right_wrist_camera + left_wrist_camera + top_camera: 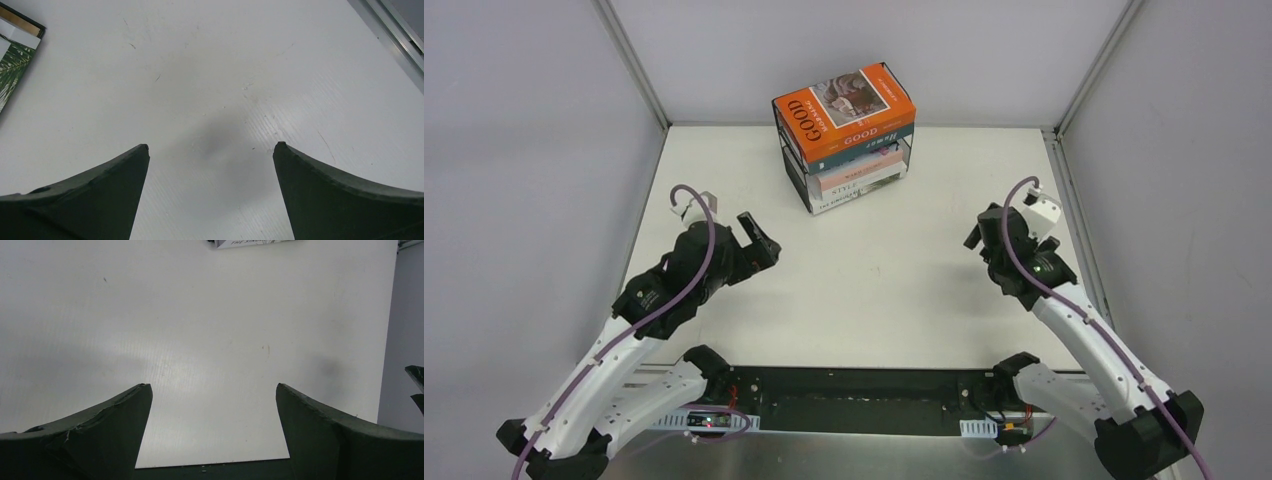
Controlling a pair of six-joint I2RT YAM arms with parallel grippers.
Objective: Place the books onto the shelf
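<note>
I had the left gripper (212, 387) and right gripper (210, 146) spread wide, empty, over bare table (874, 290) — the books (859, 170) sat stacked in the shelf (796, 185) at the far side, so I judged nothing remained to carry.

Below the right gripper (210, 146) we see a white table (215, 65), matt and finely ribbed like corrugated plastic, with faint scuffs. The gripper's fingers (90, 200) look like dark matt plastic, slightly rough at the edges. Ahead to its right runs a brushed metal rail (395, 37). The orange book (844, 112) has a smooth paper cover.
</note>
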